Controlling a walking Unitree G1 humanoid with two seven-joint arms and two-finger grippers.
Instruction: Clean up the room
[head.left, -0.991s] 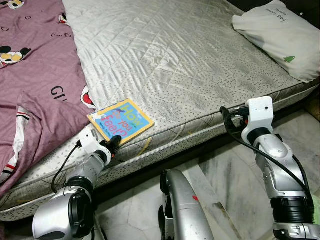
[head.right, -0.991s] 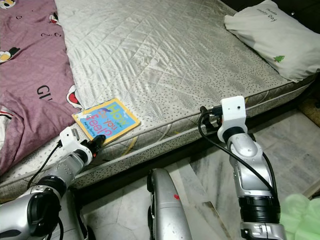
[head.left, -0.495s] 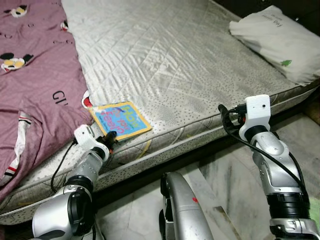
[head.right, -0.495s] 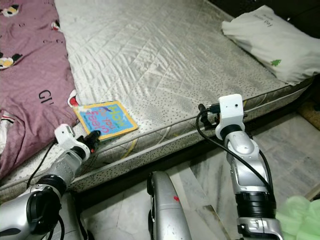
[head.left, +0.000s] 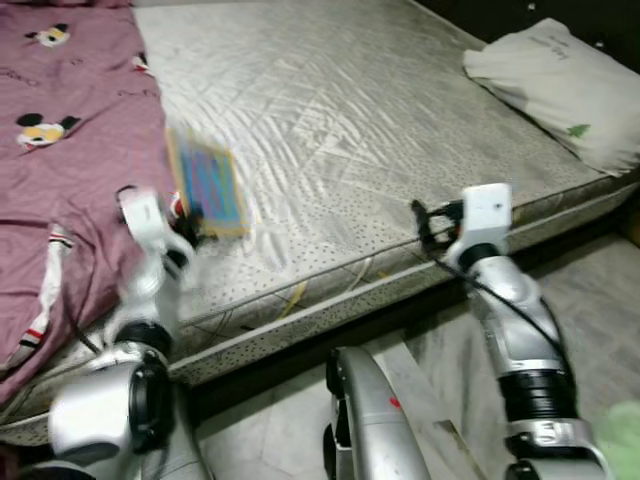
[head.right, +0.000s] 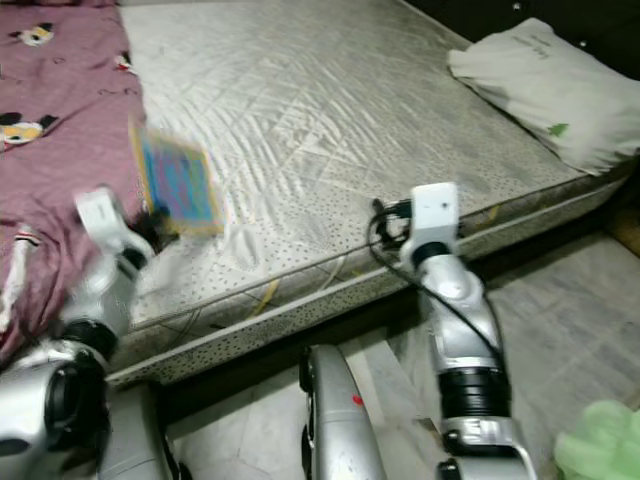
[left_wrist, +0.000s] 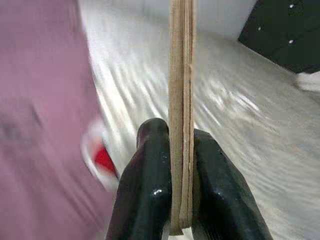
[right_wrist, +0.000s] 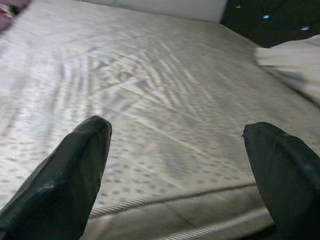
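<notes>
A thin blue and yellow picture book (head.left: 207, 183) is lifted off the mattress (head.left: 340, 130) and stands nearly upright, blurred, beside the purple blanket (head.left: 70, 150). My left gripper (head.left: 192, 222) is shut on its lower edge; in the left wrist view the black fingers (left_wrist: 145, 190) squeeze the book's edge (left_wrist: 180, 100) between them. My right gripper (head.left: 425, 222) is open at the mattress's near edge, its fingertips (right_wrist: 60, 185) spread wide with nothing between them.
A white pillow (head.left: 560, 85) lies at the mattress's far right corner. The marble floor (head.left: 600, 300) runs along the bed's near side. A pale green object (head.right: 600, 455) sits on the floor at the lower right. My own leg (head.left: 365, 420) stands in front.
My left gripper has raised the book from flat on the mattress to nearly upright and swung it toward the blanket. The right arm has edged left. The camera has shifted a little.
</notes>
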